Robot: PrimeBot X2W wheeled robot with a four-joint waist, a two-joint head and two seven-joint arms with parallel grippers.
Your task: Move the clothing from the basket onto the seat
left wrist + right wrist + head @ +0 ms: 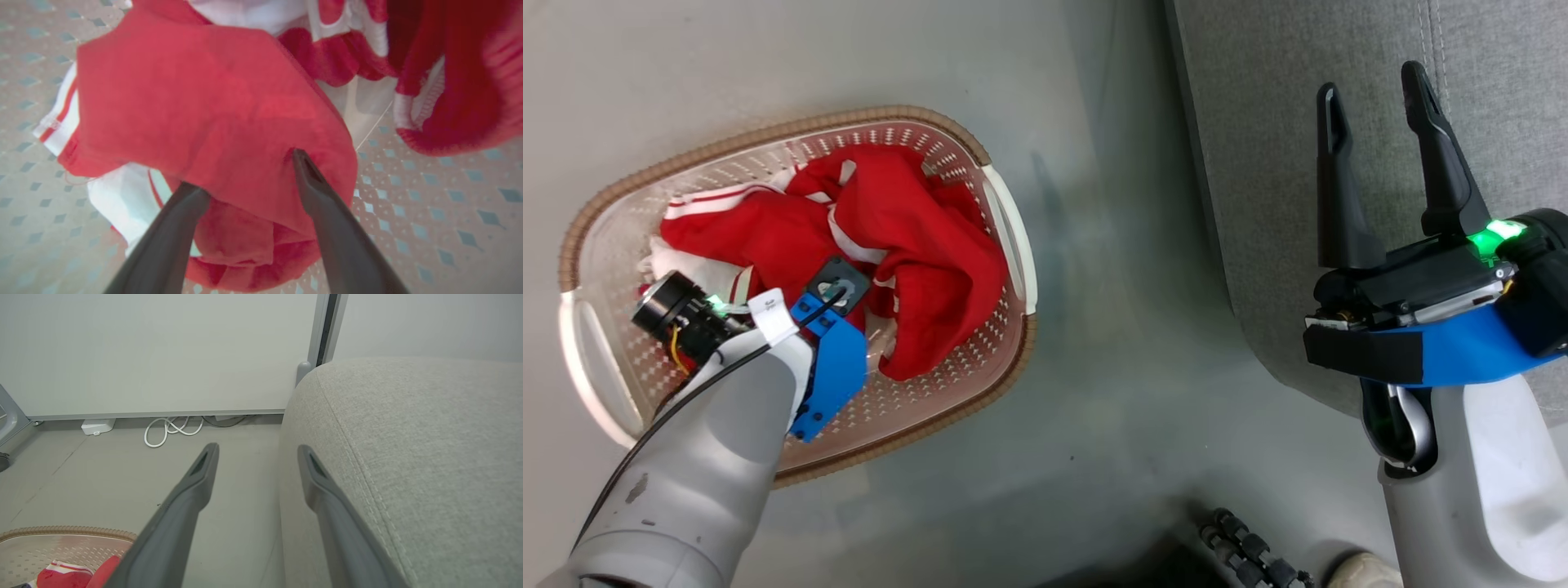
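Observation:
The cream basket (768, 135) with its brown rim stands on the floor at the left. The red clothing (907, 237) with white stripes lies crumpled inside it. My left arm (727, 392) reaches down into the basket and hides its own fingers there. In the left wrist view my left gripper (245, 171) is open, its fingers pushed into a fold of the red clothing (204, 102) above the perforated basket floor (449, 204). My right gripper (1372, 82) stands open and empty over the edge of the grey seat (1258, 122), which also shows beside the gripper (257, 449) as a rounded cushion (408, 457).
Grey floor (1111, 367) separates basket and seat. In the right wrist view a white cable (171, 428) and a small white box (97, 425) lie by the wall, and the basket rim (61, 531) shows at the lower left. Dark things and the tip of a light shoe show at the bottom.

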